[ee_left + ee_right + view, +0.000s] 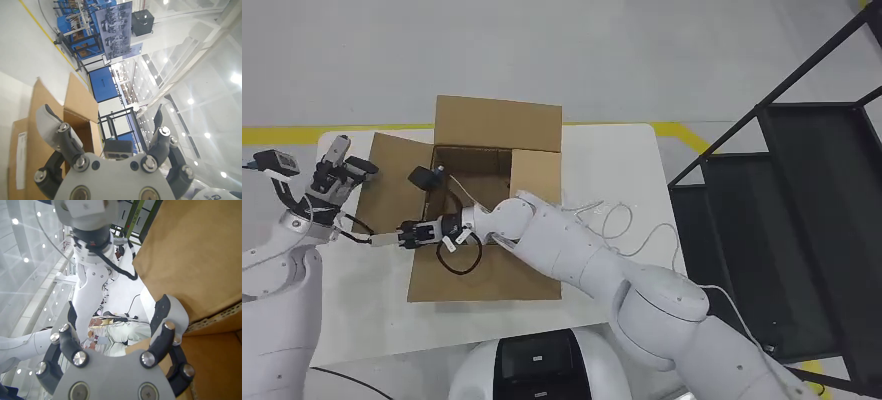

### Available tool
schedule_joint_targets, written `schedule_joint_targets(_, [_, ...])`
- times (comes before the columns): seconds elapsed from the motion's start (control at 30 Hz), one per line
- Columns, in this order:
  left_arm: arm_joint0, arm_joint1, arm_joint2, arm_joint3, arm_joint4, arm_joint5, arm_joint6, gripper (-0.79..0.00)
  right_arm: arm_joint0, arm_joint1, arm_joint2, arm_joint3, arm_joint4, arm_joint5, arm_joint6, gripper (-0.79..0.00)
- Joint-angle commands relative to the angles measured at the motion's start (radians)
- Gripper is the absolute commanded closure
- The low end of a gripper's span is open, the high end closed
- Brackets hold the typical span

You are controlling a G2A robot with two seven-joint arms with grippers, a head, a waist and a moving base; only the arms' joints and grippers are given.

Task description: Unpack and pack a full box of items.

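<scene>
right gripper (117, 317) is open, its fingers spread wide with nothing between them. in the right wrist view one finger (170, 309) lies against the edge of a cardboard flap, and the other finger is out in free air. from above, this gripper sits at the left side of the box (497, 125), where the left flap (387, 175) meets the front flap (482, 282), with its arm stretched across the front flap from the lower right of the frame.

left gripper (102, 121) is open too and holds nothing. in the top view it is at the left of the frame, just beyond the outer edge of the left flap and apart from the right gripper. its wrist view shows the raised cardboard flaps behind one finger.

the box stands open on the white counter (612, 160), left of centre, some of its flaps raised. what is inside cannot be made out. a thin white cable (637, 225) lies looped on the counter to the right of the box. a dark metal rack (802, 200) stands at the right of the frame, off the counter.
</scene>
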Motion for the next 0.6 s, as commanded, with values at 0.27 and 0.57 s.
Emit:
schedule_joint_targets(0.27, [-0.013, 0.003, 0.058, 0.108, 0.13, 0.07, -0.015, -0.785, 0.094, 0.055, 0.11, 0.01, -0.092, -0.093, -0.119, -0.785])
schedule_joint_targets(0.57, [0.009, -0.012, 0.143, 0.076, 0.075, 0.097, -0.065, -0.785, 0.057, 0.17, 0.232, -0.161, -0.29, 0.0, -0.234, -0.785])
